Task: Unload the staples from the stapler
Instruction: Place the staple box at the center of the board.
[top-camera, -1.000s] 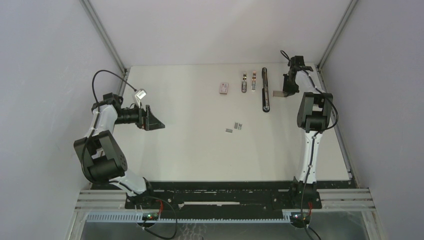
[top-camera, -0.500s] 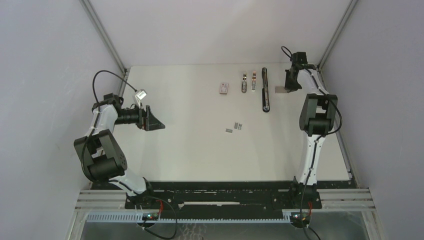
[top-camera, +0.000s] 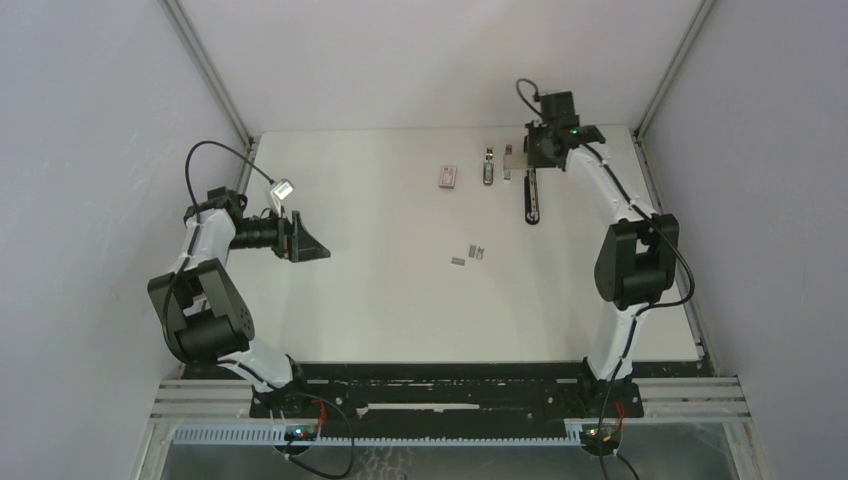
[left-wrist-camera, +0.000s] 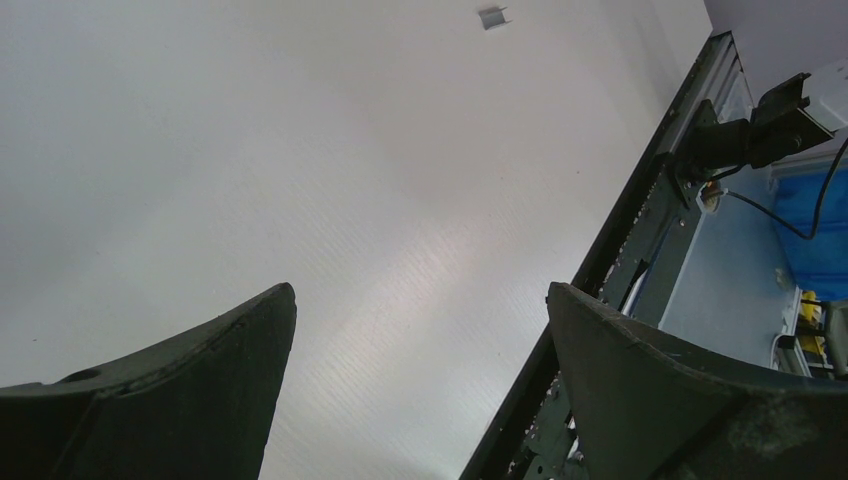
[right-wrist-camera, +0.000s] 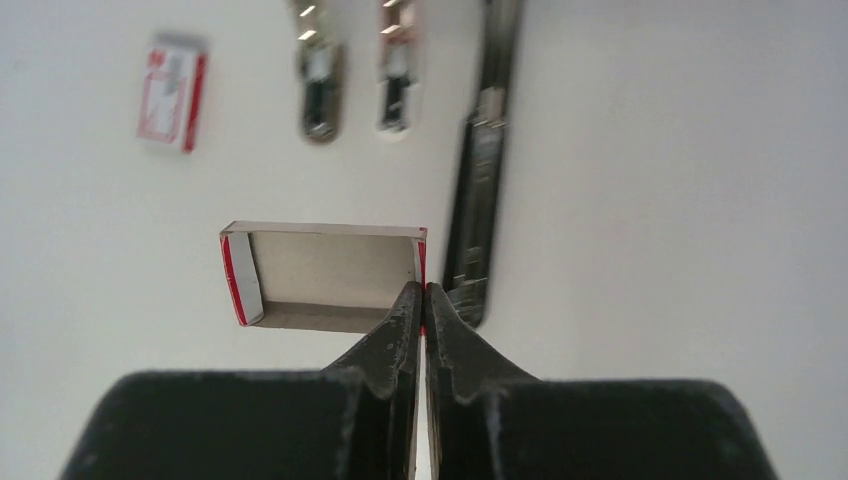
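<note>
Plainly, the right gripper (right-wrist-camera: 421, 297) is clenched: its two black fingertips press together on the red-edged right wall of an open cardboard tray (right-wrist-camera: 325, 270). The tray juts out to the left of the fingers, with its hollow side facing the wrist camera. Just right of the fingertips and beneath them lies the stapler (right-wrist-camera: 483, 170), slim and black. It runs straight away from the gripper along the white table (top-camera: 380, 300). Further out to the left of the stapler sit a small silvery piece (right-wrist-camera: 395, 85) and a second silvery piece (right-wrist-camera: 318, 95), side by side. Beyond them to the left is a small pink-and-white box (right-wrist-camera: 172, 90). The staples (top-camera: 472, 252) lie loose on the table as a few short grey strips, well apart from this gripper, back towards the arm bases and to its left.

Across the table the left gripper (left-wrist-camera: 420, 295) is released, its jaws spread wide with nothing between them. It points over bare table, with one grey strip (left-wrist-camera: 491, 16) far ahead of its fingers.
</note>
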